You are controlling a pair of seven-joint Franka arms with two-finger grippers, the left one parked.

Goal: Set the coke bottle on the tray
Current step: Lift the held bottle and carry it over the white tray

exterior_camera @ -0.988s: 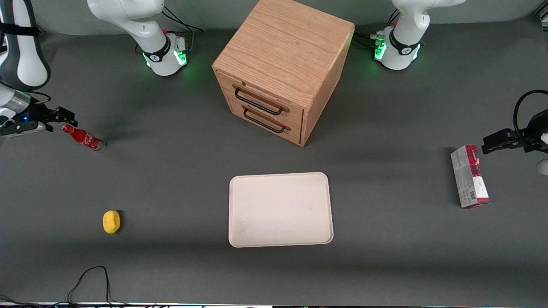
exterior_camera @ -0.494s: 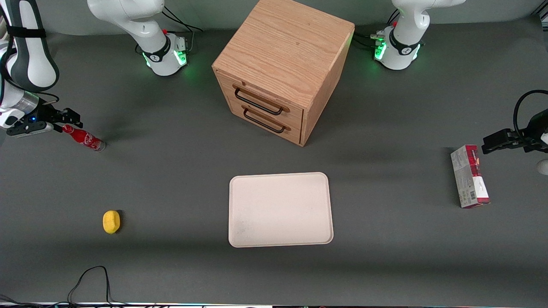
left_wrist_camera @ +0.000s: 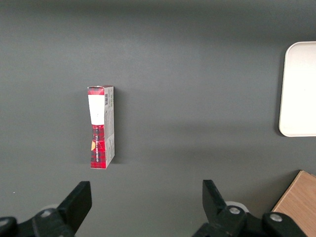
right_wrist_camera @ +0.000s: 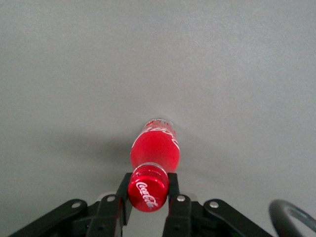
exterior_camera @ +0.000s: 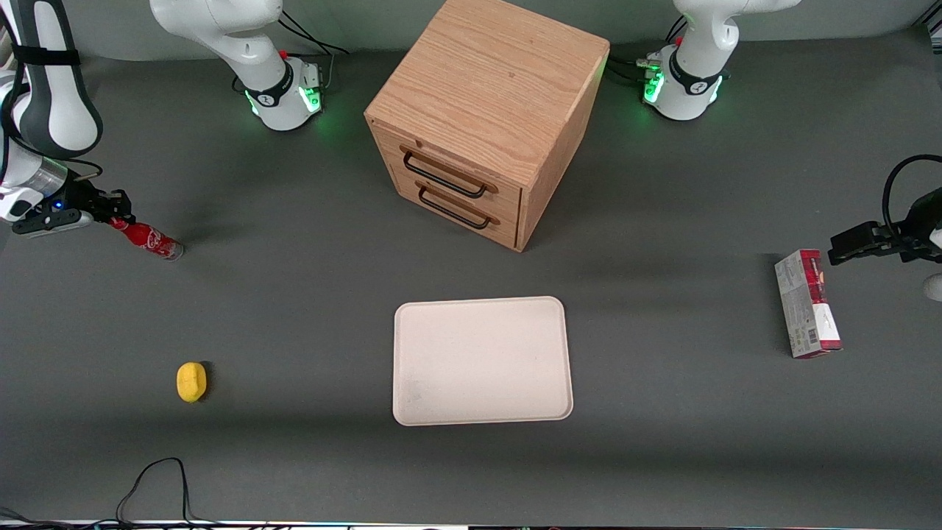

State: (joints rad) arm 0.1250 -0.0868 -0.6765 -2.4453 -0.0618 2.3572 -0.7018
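Note:
The coke bottle (exterior_camera: 151,241), small and red with white script, stands on the grey table toward the working arm's end. My right gripper (exterior_camera: 118,213) is at its top, shut on the red cap. In the right wrist view the gripper (right_wrist_camera: 148,187) has a black finger (right_wrist_camera: 123,190) pressed against each side of the bottle (right_wrist_camera: 154,148). The cream-white tray (exterior_camera: 482,361) lies flat at the table's middle, in front of the cabinet, well apart from the bottle. Its edge shows in the left wrist view (left_wrist_camera: 298,89).
A wooden cabinet (exterior_camera: 486,118) with two shut drawers stands at the table's middle, farther from the front camera than the tray. A small yellow object (exterior_camera: 191,382) lies nearer the camera than the bottle. A red-and-grey carton (exterior_camera: 807,303) lies toward the parked arm's end.
My gripper came down from just above the cap and its fingers closed on the bottle's cap. The bottle has barely shifted.

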